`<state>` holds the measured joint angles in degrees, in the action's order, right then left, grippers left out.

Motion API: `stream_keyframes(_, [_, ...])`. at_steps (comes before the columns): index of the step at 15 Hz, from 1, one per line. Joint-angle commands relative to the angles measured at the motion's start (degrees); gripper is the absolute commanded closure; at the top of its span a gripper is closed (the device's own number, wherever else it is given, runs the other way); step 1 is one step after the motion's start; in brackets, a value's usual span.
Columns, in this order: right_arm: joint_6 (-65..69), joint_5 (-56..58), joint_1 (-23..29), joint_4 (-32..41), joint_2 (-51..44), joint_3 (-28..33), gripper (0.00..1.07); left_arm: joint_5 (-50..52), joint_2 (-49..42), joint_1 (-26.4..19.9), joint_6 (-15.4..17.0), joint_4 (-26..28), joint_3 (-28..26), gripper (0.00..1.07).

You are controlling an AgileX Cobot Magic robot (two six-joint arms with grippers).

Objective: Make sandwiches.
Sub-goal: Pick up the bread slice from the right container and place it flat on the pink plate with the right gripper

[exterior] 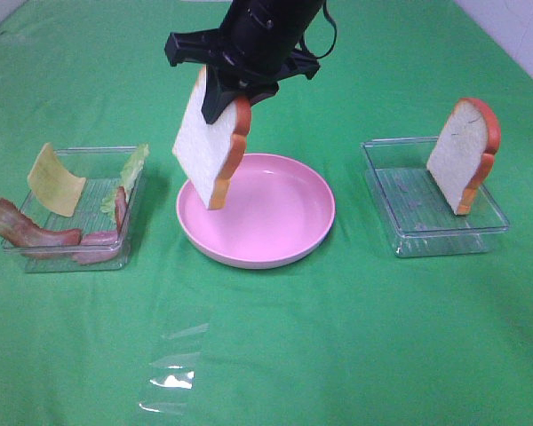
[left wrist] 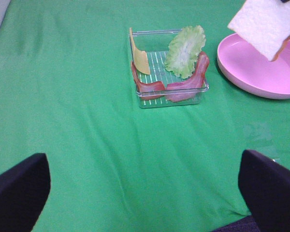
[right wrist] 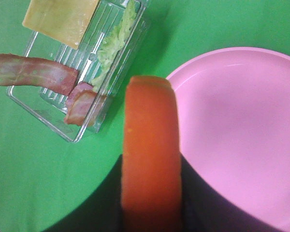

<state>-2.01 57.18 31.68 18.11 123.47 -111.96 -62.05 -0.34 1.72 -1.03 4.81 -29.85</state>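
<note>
A white bread slice (exterior: 209,142) with orange crust hangs tilted above the near-left part of the round pink plate (exterior: 311,226), and my right gripper (exterior: 226,98) is shut on its upper edge. The right wrist view shows the slice's orange crust (right wrist: 150,154) edge-on over the plate's rim (right wrist: 183,72). A second bread slice (exterior: 462,155) leans upright in the right clear tray (exterior: 417,235). The left clear tray (exterior: 71,257) holds a cheese square (exterior: 55,180), lettuce (exterior: 133,169) and bacon strips (exterior: 27,232). My left gripper (left wrist: 145,188) is open and empty above the green cloth, short of that tray (left wrist: 171,99).
A green cloth covers the whole table. A crumpled bit of clear plastic film (exterior: 173,373) lies on it near the front, left of centre. The plate has nothing on it.
</note>
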Motion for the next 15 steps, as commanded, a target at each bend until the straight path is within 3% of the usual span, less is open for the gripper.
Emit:
stream_keyframes(1, [-0.86, -0.69, 0.11, 0.23, 2.52, -0.17, 0.93, 0.29, -0.86, -0.06, 0.11, 0.46, 0.23, 0.09])
stream_keyframes(7, [-0.86, -0.97, 0.06, -1.89, 7.33, -0.17, 0.93, 0.29, -0.86, -0.06, 0.11, 0.46, 0.23, 0.09])
stream_keyframes(12, [-0.4, -0.86, 0.06, -8.08, 8.59, -0.17, 0.92, 0.29, -0.86, -0.06, 0.11, 0.46, 0.23, 0.09])
stream_keyframes(13, [-0.4, -0.92, 0.06, -8.14, 8.59, -0.17, 0.86, 0.29, -0.86, -0.06, 0.11, 0.46, 0.23, 0.09])
stream_keyframes(14, [-0.46, -0.92, 0.06, -8.14, 8.59, -0.17, 0.59, 0.29, -0.86, -0.06, 0.11, 0.46, 0.23, 0.09])
stream_keyframes(15, [-0.46, -0.92, 0.06, -8.37, 8.59, -0.17, 0.48, 0.29, -0.86, -0.06, 0.11, 0.46, 0.23, 0.09])
